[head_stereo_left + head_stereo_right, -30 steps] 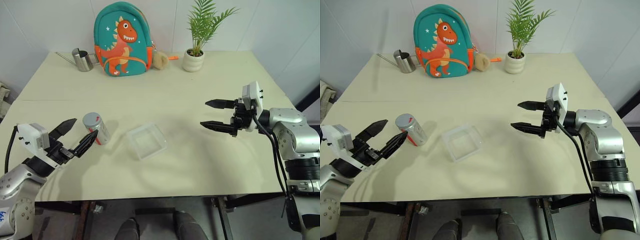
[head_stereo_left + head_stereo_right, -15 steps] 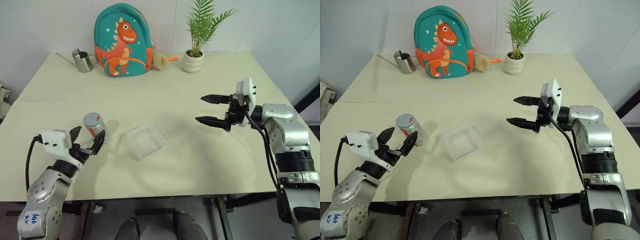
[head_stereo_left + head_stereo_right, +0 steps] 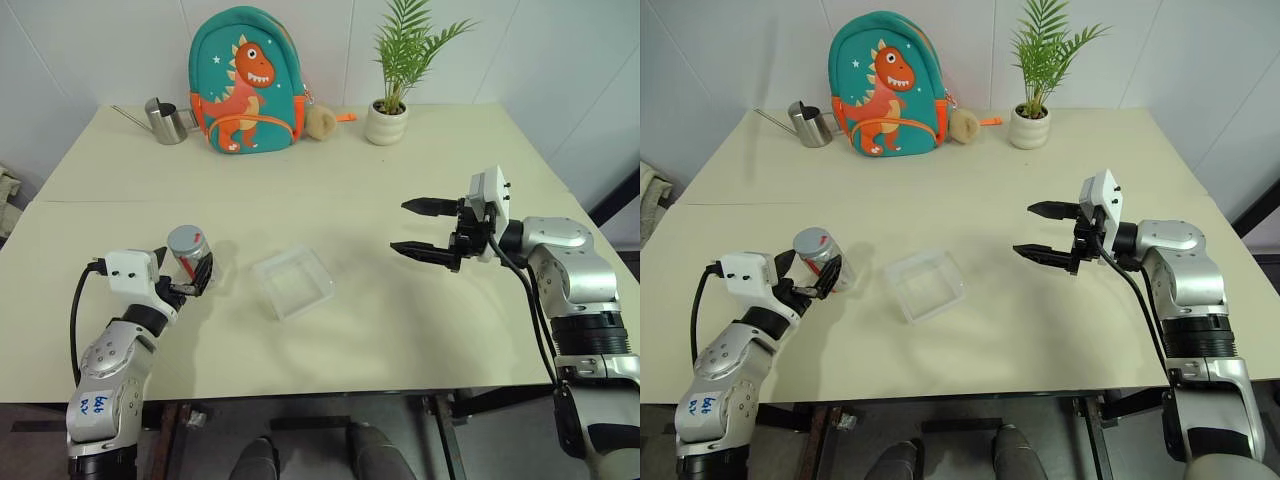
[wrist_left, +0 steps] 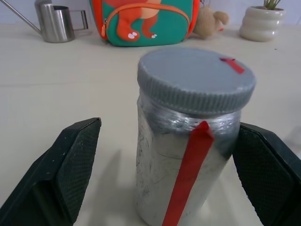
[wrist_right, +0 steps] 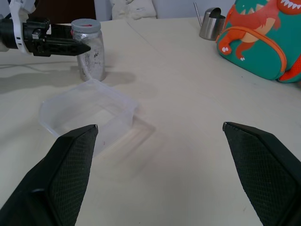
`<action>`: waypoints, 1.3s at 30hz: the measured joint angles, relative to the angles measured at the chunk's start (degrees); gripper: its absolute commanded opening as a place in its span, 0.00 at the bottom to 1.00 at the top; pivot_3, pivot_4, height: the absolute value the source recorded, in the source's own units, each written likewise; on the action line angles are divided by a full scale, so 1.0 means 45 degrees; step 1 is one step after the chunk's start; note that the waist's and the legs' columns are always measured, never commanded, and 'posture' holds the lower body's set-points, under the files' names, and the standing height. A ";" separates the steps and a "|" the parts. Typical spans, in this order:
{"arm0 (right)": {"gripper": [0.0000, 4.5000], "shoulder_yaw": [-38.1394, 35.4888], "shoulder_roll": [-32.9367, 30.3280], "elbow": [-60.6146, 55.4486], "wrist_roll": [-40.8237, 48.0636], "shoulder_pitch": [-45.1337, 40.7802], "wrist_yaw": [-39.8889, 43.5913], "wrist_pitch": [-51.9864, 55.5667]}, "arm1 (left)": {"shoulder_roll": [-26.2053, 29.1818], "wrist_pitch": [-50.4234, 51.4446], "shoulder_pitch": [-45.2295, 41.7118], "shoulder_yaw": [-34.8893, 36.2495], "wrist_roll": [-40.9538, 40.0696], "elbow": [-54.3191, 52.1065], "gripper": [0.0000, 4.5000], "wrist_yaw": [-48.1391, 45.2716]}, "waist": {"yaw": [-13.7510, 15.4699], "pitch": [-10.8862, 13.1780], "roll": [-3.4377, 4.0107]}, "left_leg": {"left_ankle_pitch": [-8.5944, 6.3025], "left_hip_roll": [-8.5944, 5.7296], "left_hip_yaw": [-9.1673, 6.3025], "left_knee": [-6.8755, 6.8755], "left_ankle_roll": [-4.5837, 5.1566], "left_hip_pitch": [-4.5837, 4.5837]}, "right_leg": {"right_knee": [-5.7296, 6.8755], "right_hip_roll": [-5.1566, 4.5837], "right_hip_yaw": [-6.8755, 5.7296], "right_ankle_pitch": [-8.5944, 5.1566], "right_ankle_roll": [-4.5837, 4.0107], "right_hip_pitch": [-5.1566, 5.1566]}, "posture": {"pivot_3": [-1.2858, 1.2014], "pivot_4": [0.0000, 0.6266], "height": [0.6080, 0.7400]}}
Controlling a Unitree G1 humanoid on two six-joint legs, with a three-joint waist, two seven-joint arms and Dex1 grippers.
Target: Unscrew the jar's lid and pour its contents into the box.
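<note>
The jar (image 3: 191,258) stands upright on the left part of the table, clear with a red strip down its side. Its grey lid (image 4: 195,77) is screwed on top. The contents cannot be made out through the glass. My left gripper (image 3: 182,272) is open at jar height, one finger on each side of the jar, with a clear gap only to the left finger. The box (image 3: 293,283), shallow and transparent, lies just right of the jar. My right gripper (image 3: 400,226) hovers open above the table right of the box, holding nothing and pointing toward it.
A teal dinosaur backpack (image 3: 243,80), a steel watering can (image 3: 165,120), a small plush toy (image 3: 320,120) and a potted plant (image 3: 388,110) line the far edge of the table. Bare tabletop (image 3: 380,310) lies between box and right gripper.
My left gripper has come forward and down, and its open fingers now flank the jar instead of standing short of it. The right gripper has hardly moved.
</note>
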 measured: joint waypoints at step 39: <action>1.00 0.0070 0.2666 -0.6661 0.0613 0.0785 -0.6579 0.4110 | 0.2492 -0.0074 -0.3628 -0.1227 -0.1776 0.1541 0.45 -0.5452 | 0.0019 -0.0001 0.0001 | -0.0002 0.0002 -0.0034 -0.0029 -0.0012 -0.0022 | 0.0006 0.0002 -0.0020 0.0002 -0.0005 -0.0018 | 0.52 0.24 1.00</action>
